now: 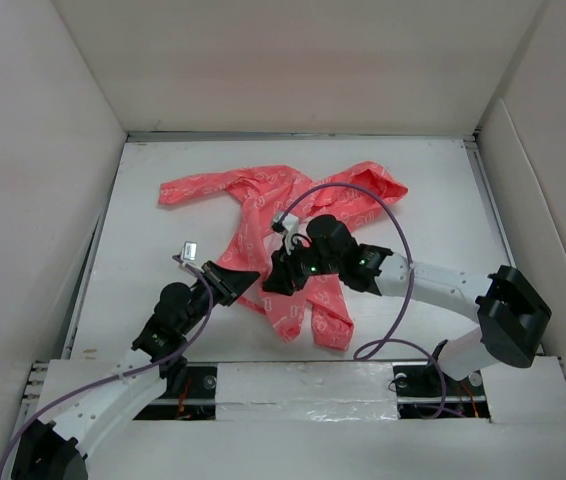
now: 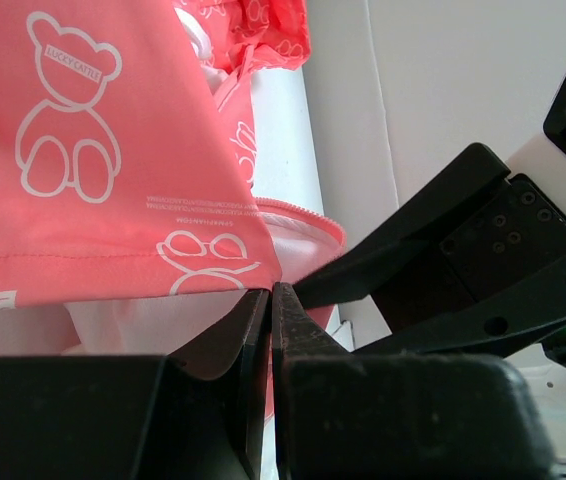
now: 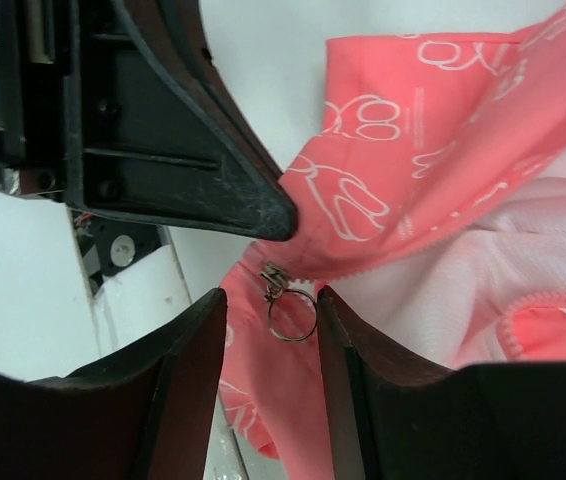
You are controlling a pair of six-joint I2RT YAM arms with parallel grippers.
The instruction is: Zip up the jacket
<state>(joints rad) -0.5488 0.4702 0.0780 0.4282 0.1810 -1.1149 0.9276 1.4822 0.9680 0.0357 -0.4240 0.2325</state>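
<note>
Because the thin coral-pink hooded jacket (image 1: 253, 195) is light, limp and slippery, I expect it to bunch unless held taut. It lies crumpled on the white desk (image 1: 443, 200), beneath and beyond both end effectors. My left end effector (image 2: 268, 300) is closed, apparently pinching the hem. My right end effector (image 3: 271, 300) stands open, with the small metal zipper ring (image 3: 291, 318) between its fingers: grasp there.

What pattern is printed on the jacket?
White outline teddy bears and small lettering on the coral-pink jacket, clearest in left wrist view.
</note>
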